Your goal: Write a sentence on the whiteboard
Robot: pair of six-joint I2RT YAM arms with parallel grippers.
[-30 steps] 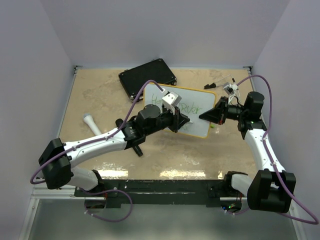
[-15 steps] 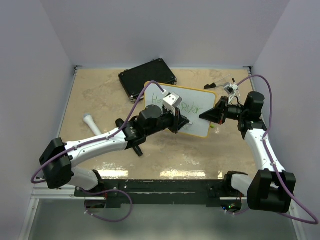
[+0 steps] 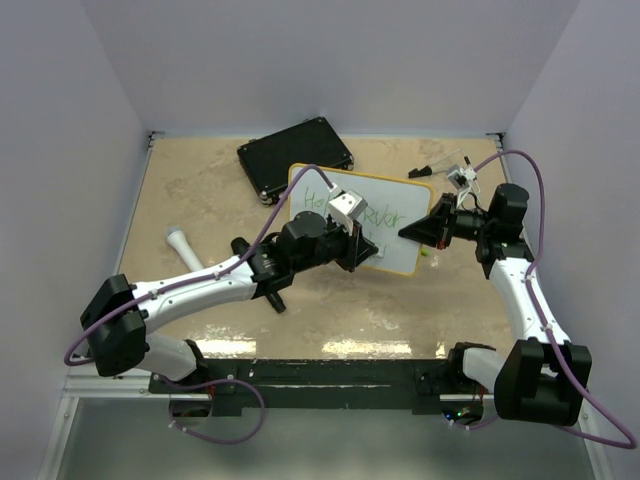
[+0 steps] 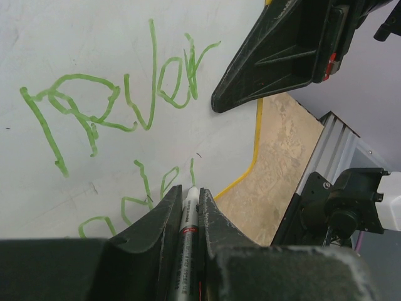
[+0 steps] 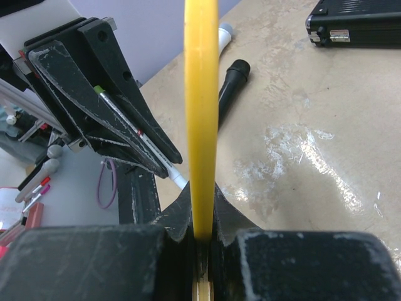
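marker (image 4: pixel 187 227) in left claw (image 4: pixel 191 195) on whiteboard (image 3: pixel 405 197), case (image 3: pixel 296 156) behind whiteboard

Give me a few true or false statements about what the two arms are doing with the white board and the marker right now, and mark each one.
1. The left gripper is shut on a slim white marker whose tip meets the flat white board. True.
2. The right gripper hangs open, clear of the board. False: it is shut on the board's thin yellow rim.
3. The handwriting on the board is red. False: it is green.
4. A flat black rectangular case lies on the table beyond the board. True.
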